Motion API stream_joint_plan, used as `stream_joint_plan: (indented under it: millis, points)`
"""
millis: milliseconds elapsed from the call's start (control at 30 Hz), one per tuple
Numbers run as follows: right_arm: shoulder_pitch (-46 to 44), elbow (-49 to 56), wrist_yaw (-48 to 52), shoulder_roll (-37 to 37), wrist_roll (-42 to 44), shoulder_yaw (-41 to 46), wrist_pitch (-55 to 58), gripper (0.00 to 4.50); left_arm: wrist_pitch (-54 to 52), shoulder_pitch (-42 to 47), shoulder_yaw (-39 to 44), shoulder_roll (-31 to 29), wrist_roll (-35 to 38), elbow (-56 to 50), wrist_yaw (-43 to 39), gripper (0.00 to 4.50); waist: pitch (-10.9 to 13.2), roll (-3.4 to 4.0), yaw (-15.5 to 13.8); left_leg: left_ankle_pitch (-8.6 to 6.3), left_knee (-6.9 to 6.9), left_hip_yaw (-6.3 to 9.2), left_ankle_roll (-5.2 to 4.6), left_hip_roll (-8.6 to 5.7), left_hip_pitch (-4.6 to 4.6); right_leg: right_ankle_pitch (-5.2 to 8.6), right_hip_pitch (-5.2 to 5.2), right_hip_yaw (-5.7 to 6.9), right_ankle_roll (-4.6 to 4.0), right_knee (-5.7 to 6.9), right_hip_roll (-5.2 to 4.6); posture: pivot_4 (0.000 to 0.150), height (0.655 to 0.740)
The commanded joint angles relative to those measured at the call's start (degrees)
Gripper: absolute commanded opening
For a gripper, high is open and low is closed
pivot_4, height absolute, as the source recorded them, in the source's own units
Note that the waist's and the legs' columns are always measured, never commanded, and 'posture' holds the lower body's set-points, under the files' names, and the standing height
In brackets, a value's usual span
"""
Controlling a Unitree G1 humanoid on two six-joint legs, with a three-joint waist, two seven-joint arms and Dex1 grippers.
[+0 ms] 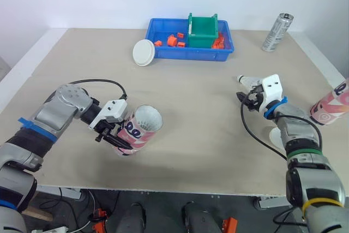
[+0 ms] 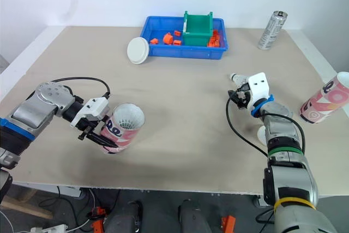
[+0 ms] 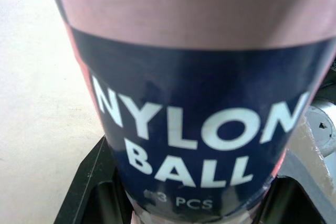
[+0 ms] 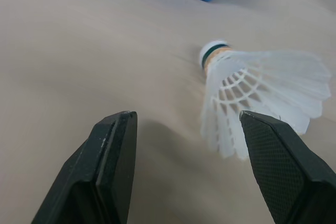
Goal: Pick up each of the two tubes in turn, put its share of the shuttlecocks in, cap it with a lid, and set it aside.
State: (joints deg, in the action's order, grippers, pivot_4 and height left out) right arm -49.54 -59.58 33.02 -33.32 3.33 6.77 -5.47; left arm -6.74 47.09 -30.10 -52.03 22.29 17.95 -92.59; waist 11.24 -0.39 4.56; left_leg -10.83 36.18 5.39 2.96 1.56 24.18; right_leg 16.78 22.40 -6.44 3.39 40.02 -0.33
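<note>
One tube, pink with a dark band, is held off the table on the robot's left side, tilted, with its open mouth turned up and towards the middle. The left gripper is clamped on this tube near its closed end, one black finger on each side. A white shuttlecock skirt is seen inside the mouth. On the robot's right side, the right gripper is set low over the table with its fingers spread wide and nothing between them. A loose shuttlecock lies on its side on the table just beyond these fingers, nearer to one of them, its cork pointing away from the gripper. The second tube stands upright at the right edge of the table, well apart from the first. A white lid leans against a blue tray at the back, which holds orange pieces and a green box. A can stands to the right of the tray.
</note>
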Motion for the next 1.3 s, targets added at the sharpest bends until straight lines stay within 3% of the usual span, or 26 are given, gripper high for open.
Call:
stream_joint_plan:
  millis: [33,167,233,367,467,500,633,733,833,933,1300]
  points:
    - [-3.93,-4.68,-1.94,0.45,-1.26,-0.12,-3.01,2.54,-0.33,0.04,0.89,0.03,-0.29,-0.66,0.09,2.21,0.00,0.00,0.00,0.00,-0.01,0.00,0.00,0.00,-0.01,0.00,0.00,0.00,0.00,0.00,0.00,0.150,0.7384]
    - [-5.37,-7.77,-1.60,0.82,-2.04,-0.19,-4.50,0.58,-0.47,0.01,1.13,-0.10,-0.26,-0.84,0.09,2.21,0.00,0.00,-0.04,0.00,-0.01,0.01,0.01,-0.01,0.00,0.01,-0.01,0.00,0.01,-0.01,-0.01,0.150,0.7384]
    - [-5.38,-8.36,-1.22,0.78,-2.18,-0.10,-5.10,0.09,-0.53,-0.12,1.27,-0.27,-0.22,-0.94,0.09,2.21,0.00,0.00,-0.02,0.00,-0.02,0.01,0.01,-0.01,0.00,0.01,-0.01,0.00,0.01,-0.01,-0.02,0.150,0.7384]
    - [-4.59,-7.09,0.71,0.11,-2.35,-0.26,-5.99,0.09,-0.68,-0.33,1.52,-0.32,-0.32,-1.01,0.09,2.21,0.00,0.00,0.01,0.01,-0.02,0.01,0.01,-0.01,0.00,0.00,0.00,0.00,0.00,0.00,-0.01,0.150,0.7384]
    - [-2.43,1.89,8.04,-0.13,-0.34,-0.58,-6.48,0.09,-0.83,-0.38,1.52,-0.43,-0.26,-1.12,0.09,2.21,0.00,0.00,0.02,0.01,-0.02,0.01,0.02,-0.01,0.00,0.00,0.00,0.00,0.01,0.00,0.00,0.150,0.7384]
    - [-1.12,7.12,11.09,-0.12,1.07,-0.64,-5.39,0.09,-0.83,-0.39,1.51,-0.47,-0.22,-1.09,0.09,2.21,0.00,0.01,0.03,0.01,-0.02,0.01,0.02,-0.01,0.00,0.00,0.00,0.00,0.01,0.00,-0.01,0.150,0.7384]
    - [11.69,51.35,29.19,-4.35,15.91,-6.67,13.17,0.09,-0.74,-0.30,1.22,-0.62,-0.19,-0.98,0.09,2.21,0.05,0.09,-0.11,0.02,-0.11,0.08,0.04,0.00,0.02,0.03,0.02,0.03,0.05,0.02,0.00,0.150,0.7384]
    - [15.22,68.43,33.11,-8.84,19.61,-9.26,20.14,0.09,-0.68,-0.18,1.01,-0.67,-0.07,-0.91,0.09,2.21,0.07,0.14,-0.18,0.03,-0.19,0.25,0.06,0.02,0.05,0.08,0.01,0.20,0.01,0.01,0.00,0.150,0.7384]
    - [13.15,78.99,36.38,-11.07,22.96,-11.79,24.18,0.09,-0.56,-0.04,0.86,-0.66,-0.07,-0.75,0.09,2.21,0.09,0.10,-0.18,0.03,-0.16,0.26,0.07,0.04,0.04,0.11,0.01,0.22,0.05,0.00,0.01,0.150,0.7384]
    - [11.01,82.75,38.85,-11.96,23.48,-13.62,24.75,0.09,-0.62,-0.02,0.89,-0.62,-0.08,-0.79,0.09,2.21,0.09,0.09,-0.18,0.07,-0.09,0.22,0.13,0.08,0.02,0.25,0.02,0.20,0.29,0.01,0.04,0.150,0.7384]
    - [1.36,71.02,40.36,-6.39,11.71,-22.58,16.40,0.09,-0.85,0.01,0.96,-0.55,-0.01,-0.97,0.09,2.21,0.10,0.06,-0.17,0.14,-0.12,0.20,0.21,0.11,0.04,0.20,0.09,0.19,0.30,0.02,0.07,0.150,0.7384]
